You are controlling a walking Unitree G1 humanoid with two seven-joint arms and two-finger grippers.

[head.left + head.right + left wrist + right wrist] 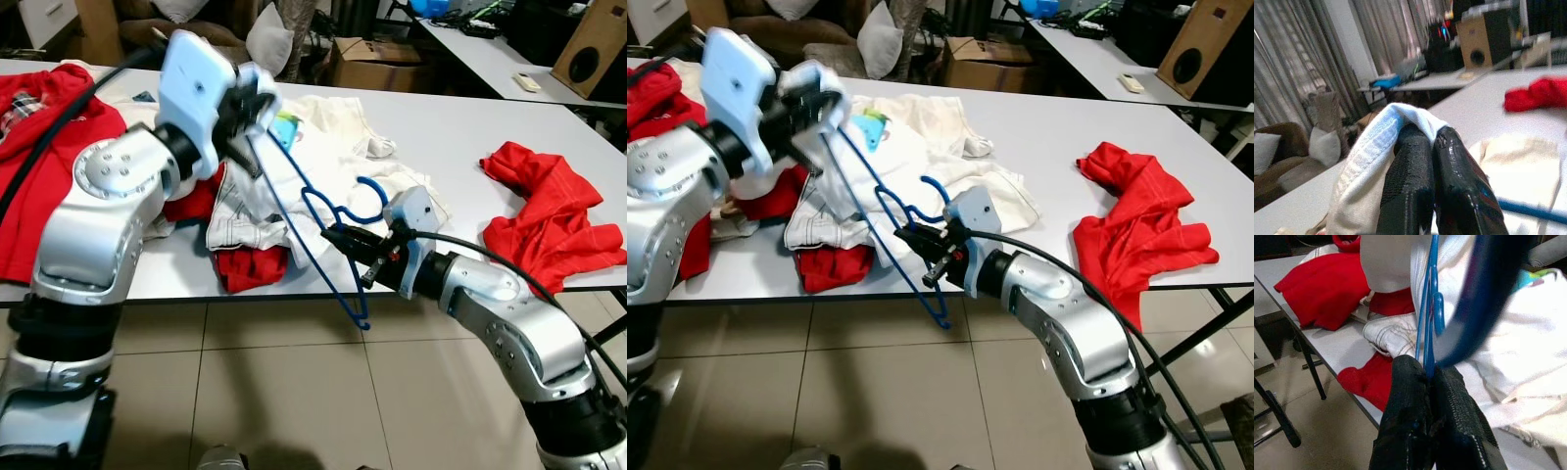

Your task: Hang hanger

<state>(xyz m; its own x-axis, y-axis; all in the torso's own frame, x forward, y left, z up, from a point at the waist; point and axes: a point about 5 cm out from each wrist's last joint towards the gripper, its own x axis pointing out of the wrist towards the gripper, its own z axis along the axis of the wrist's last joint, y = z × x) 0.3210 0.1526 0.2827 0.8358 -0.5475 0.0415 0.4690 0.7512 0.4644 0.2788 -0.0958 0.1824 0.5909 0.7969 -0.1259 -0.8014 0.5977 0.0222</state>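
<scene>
A blue wire hanger (315, 235) hangs tilted over the front edge of the white table (460, 127), its hook (375, 189) pointing up. My right gripper (338, 237) is shut on the hanger near its neck; the right wrist view shows the black fingers (1405, 396) pinching the blue wire (1429, 308). My left gripper (245, 116) is raised at the left, shut on a fold of the white shirt (1371, 147). The upper arm of the hanger runs up towards that grip. The rest of the white shirt (257, 211) lies crumpled on the table.
A red garment (549, 215) lies at the table's right, another (39, 147) at the far left, and a red piece (250, 266) hangs at the front edge. Behind stand a second table (490, 59), a cardboard box (367, 61) and a speaker (593, 49). Tiled floor lies below.
</scene>
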